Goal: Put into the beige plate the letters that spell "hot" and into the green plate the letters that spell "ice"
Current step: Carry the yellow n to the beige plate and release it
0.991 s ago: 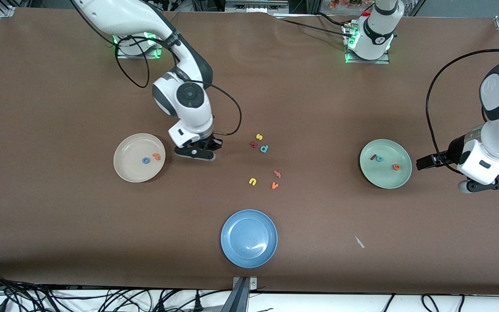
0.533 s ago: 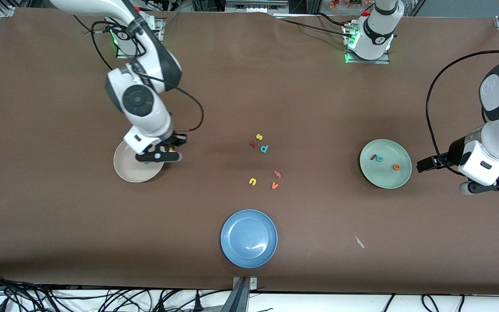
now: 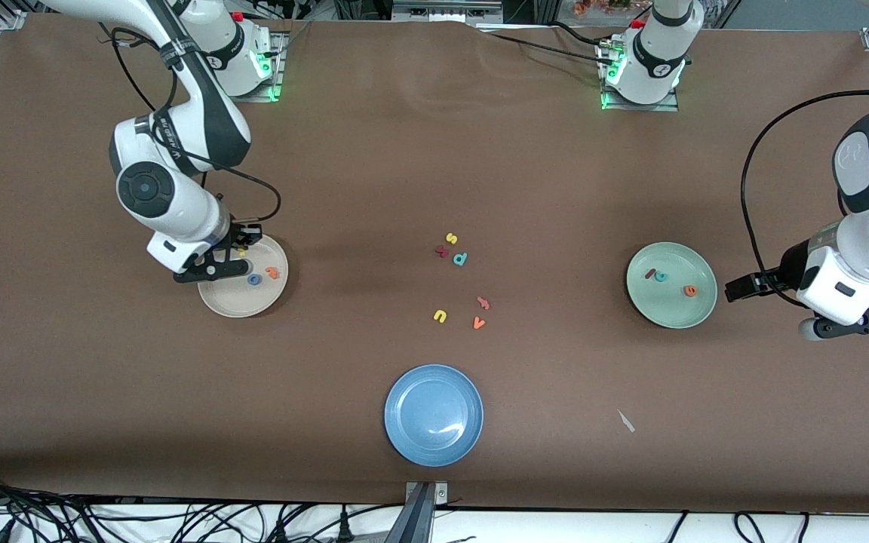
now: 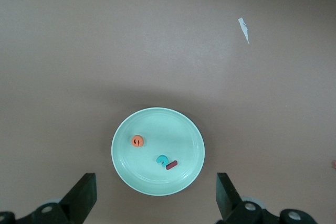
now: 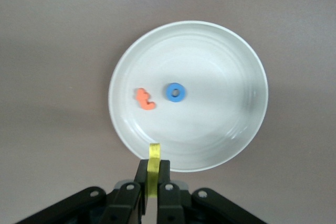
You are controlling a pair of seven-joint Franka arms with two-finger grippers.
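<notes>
Bright even overhead light, soft shadows (arms), sharp focus

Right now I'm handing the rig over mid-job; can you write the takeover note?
Right gripper: shut on the yellow h, over the rim of the beige plate.
Left gripper: open, holding nothing, waiting by the green plate at the left arm's end.
Done: blue o and orange t lie in the beige plate; dark red i, teal c and orange e lie in the green plate.
Left: release the h into the beige plate. Spare letters mid-table stay put.
</notes>
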